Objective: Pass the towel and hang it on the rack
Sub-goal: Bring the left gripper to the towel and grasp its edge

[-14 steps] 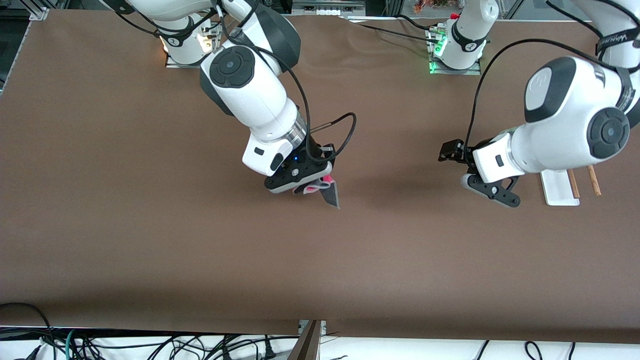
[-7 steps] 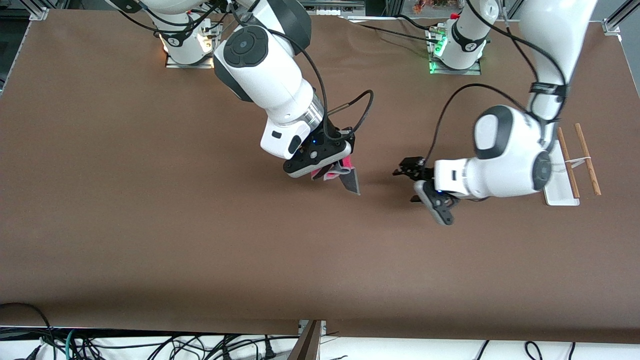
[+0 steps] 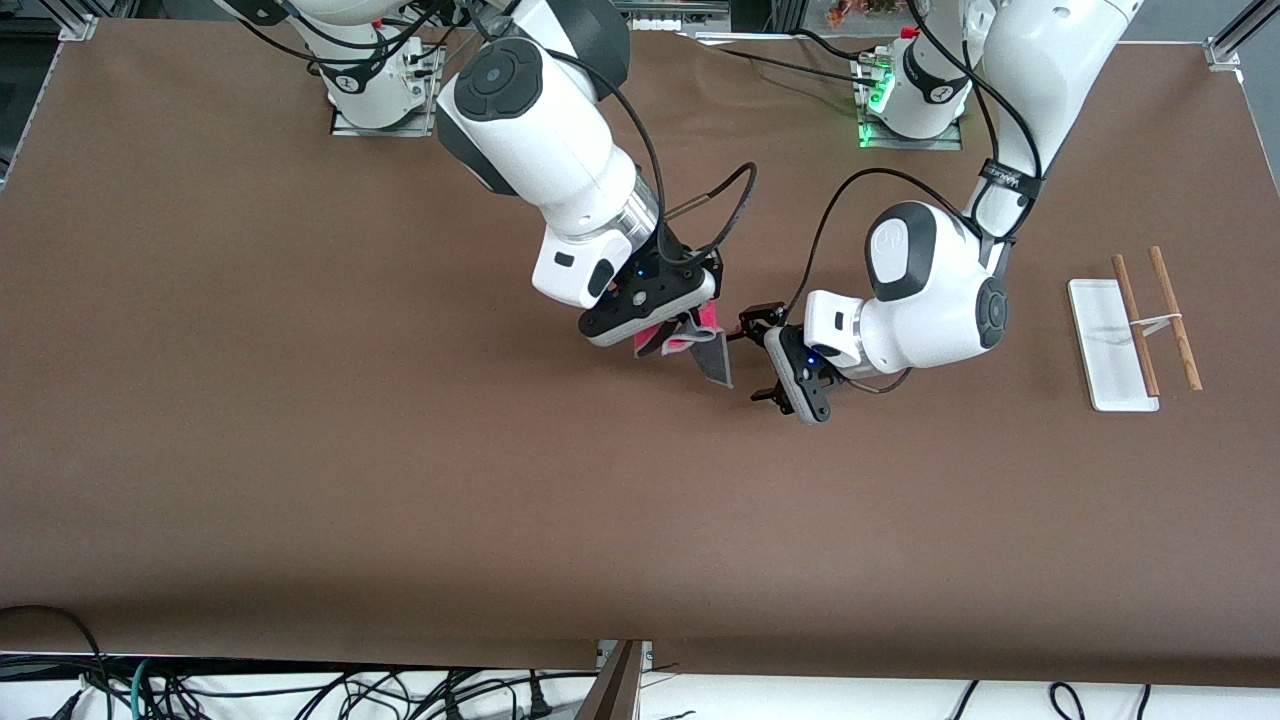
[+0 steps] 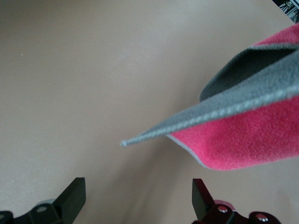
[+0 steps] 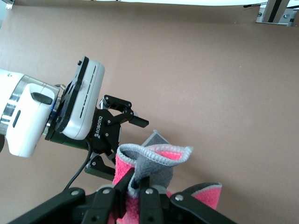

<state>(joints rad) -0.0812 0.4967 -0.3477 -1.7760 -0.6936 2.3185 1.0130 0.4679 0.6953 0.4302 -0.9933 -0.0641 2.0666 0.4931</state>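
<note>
My right gripper (image 3: 672, 340) is shut on the towel (image 3: 712, 362), a pink-red cloth with a grey underside, and holds it above the middle of the table. In the right wrist view the towel (image 5: 154, 161) is bunched between the shut fingers of the right gripper (image 5: 138, 179). My left gripper (image 3: 765, 360) is open and level with the towel, on its side toward the left arm's end. One grey corner of the towel (image 4: 252, 135) points at the left gripper (image 4: 138, 186) but is not between its fingers. The left gripper (image 5: 124, 142) also shows in the right wrist view, close to the towel.
The rack (image 3: 1100, 340), a white base with two brown rods (image 3: 1135, 320), stands on the brown table (image 3: 400, 480) toward the left arm's end. Cables hang below the table's near edge (image 3: 300, 690).
My left arm has swung from beside the rack to the middle of the table, bringing its open gripper up to the towel. My right arm has carried the towel a little toward the left arm's end.
</note>
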